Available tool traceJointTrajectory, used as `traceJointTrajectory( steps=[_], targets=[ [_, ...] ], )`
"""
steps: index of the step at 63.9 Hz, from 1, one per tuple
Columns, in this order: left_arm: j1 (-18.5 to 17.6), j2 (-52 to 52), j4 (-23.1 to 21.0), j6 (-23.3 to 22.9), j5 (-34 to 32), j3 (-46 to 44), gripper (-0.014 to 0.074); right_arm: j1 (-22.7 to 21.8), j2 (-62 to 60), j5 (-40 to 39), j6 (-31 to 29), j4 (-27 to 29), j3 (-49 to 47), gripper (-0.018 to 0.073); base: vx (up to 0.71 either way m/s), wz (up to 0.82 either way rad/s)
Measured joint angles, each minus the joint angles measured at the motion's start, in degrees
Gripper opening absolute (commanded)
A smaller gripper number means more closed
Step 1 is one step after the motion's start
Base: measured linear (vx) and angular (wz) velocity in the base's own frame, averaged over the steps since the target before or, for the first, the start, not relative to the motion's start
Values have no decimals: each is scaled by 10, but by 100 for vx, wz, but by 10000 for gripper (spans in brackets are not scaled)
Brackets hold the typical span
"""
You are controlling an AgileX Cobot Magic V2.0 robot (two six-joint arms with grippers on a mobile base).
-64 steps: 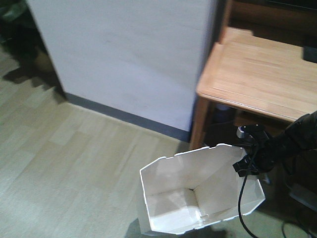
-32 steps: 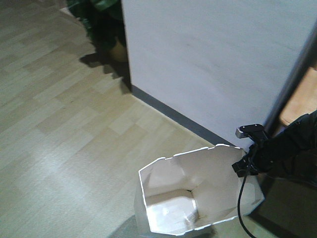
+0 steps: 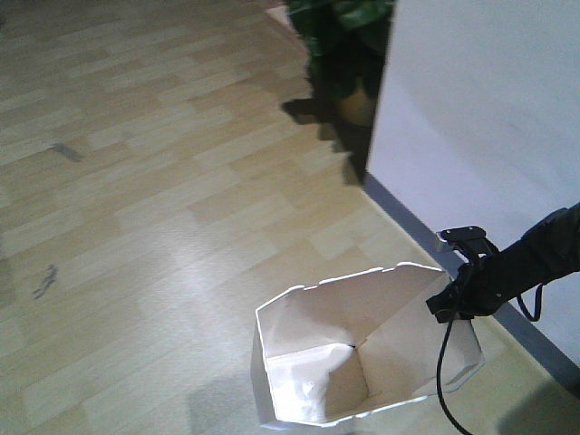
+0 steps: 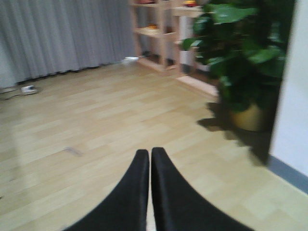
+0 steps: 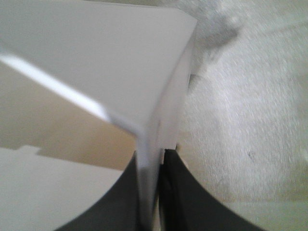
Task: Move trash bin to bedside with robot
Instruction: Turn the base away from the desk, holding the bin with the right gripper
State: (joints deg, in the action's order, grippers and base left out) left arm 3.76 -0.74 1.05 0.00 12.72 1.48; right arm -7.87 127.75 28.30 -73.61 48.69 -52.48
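Observation:
The white trash bin (image 3: 317,317) is held open-topped above the wood floor at the bottom of the front view, its angular rim facing up. My right gripper (image 3: 442,306) reaches in from the right on a slim black arm and is shut on the bin's right rim. The right wrist view shows the thin bin wall (image 5: 96,62) pinched in my right gripper (image 5: 156,161). My left gripper (image 4: 149,154) points out over bare floor, shut with nothing in it. The bedside is out of view.
A white wall (image 3: 480,127) with a grey skirting runs along the right. A potted plant (image 3: 349,45) stands at its far corner, seen as the plant (image 4: 240,57) in the left wrist view. Wooden shelves (image 4: 159,29) and a grey curtain (image 4: 62,33) are beyond.
The front view has swung left: the wooden desk has left the frame, the wall has slid right, and the plant has come in. Bin and right gripper keep their place in frame.

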Motion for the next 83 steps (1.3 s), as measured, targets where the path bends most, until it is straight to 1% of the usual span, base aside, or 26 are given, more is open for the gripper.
traceJointTrajectory(
  steps=[23, 41, 58, 83],
  targets=[
    [0, 0, 0, 0, 0, 0, -6, 1, 0, 2, 0, 2, 0, -5, 13, 69],
    [0, 0, 0, 0, 0, 0, -6, 1, 0, 8, 0, 2, 0, -5, 12, 52],
    [0, 0, 0, 0, 0, 0, -6, 1, 0, 10, 0, 2, 0, -5, 15, 30],
    [0, 0, 0, 0, 0, 0, -6, 1, 0, 10, 0, 2, 0, -5, 22, 12]
  ],
)
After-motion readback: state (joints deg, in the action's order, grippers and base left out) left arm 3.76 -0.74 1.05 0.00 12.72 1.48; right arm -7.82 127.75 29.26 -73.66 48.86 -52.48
